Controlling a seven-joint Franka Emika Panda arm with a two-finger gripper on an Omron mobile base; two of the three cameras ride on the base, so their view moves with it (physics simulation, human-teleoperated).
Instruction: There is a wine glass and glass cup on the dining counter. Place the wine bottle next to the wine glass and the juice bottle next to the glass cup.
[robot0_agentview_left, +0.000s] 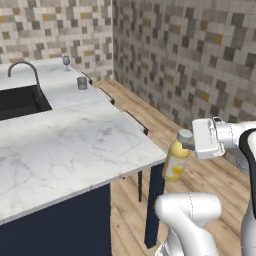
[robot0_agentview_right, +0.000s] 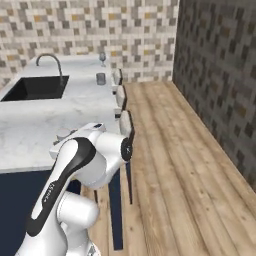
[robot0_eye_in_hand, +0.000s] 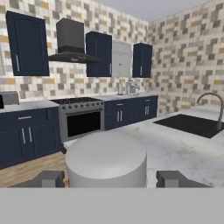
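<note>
Filling your hand view, the juice bottle (robot0_eye_in_hand: 106, 159) sits clamped in your gripper (robot0_agentview_left: 189, 145) off the dining counter (robot0_agentview_left: 75, 145); the glass cup (robot0_agentview_left: 82, 83) waits at eleven o'clock, delivery pending.

left base: behind-left, looks forward-down along the dining counter (robot0_agentview_left: 75, 145) | right base: behind-right, shares its sink (robot0_agentview_right: 35, 88) end | hand: level, close behind juice bottle (robot0_eye_in_hand: 106, 159) cap, facing stove (robot0_eye_in_hand: 81, 116) wall
</note>
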